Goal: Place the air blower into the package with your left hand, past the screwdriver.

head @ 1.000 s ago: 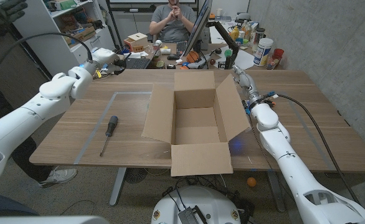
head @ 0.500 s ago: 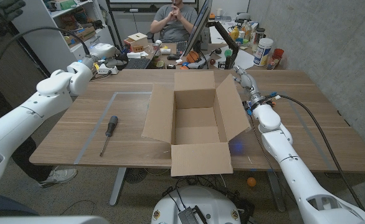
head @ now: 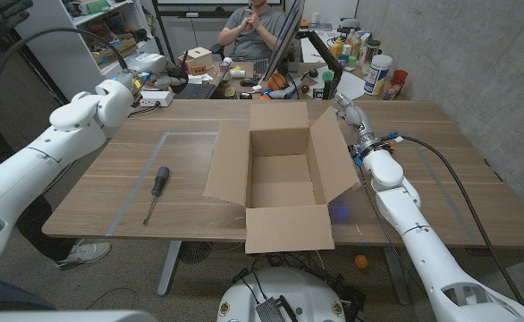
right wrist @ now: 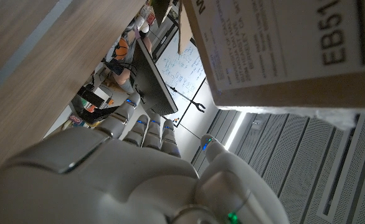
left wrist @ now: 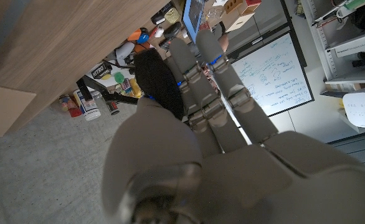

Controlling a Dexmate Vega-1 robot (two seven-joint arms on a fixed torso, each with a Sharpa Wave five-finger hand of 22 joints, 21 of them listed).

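The fingers (left wrist: 207, 81) of the left hand (head: 148, 64) are wrapped alongside a black bulb, the air blower (left wrist: 159, 81). In the left wrist view they lie close together against it, with the thumb side below, so the hand grips the blower. In the head view that hand is raised beyond the table's far left corner, well away from the package (head: 280, 170), and a bit of the blower's dark body (head: 178, 79) shows at its fingertips. The left arm (head: 38, 152) runs from the picture's lower left up along the table's left edge, bent at the elbow, with the forearm lifted off the wood.

The right hand (head: 347, 112) stands at the package's far right corner, just beside the raised right flap, with its fingers (right wrist: 142, 127) straight and together. Nothing shows between them, but I cannot tell whether they are slack or pressed to the cardboard. The right arm (head: 405, 215) stretches along the package's right side over the table (head: 441, 170).

The package is an open cardboard box in the middle of the table, flaps spread outward. The screwdriver (head: 156, 190), with a black handle, lies on the wood to the left of the package, between it and the left arm, touched by neither hand. A person (head: 253, 27) sits behind the package at a cluttered desk.
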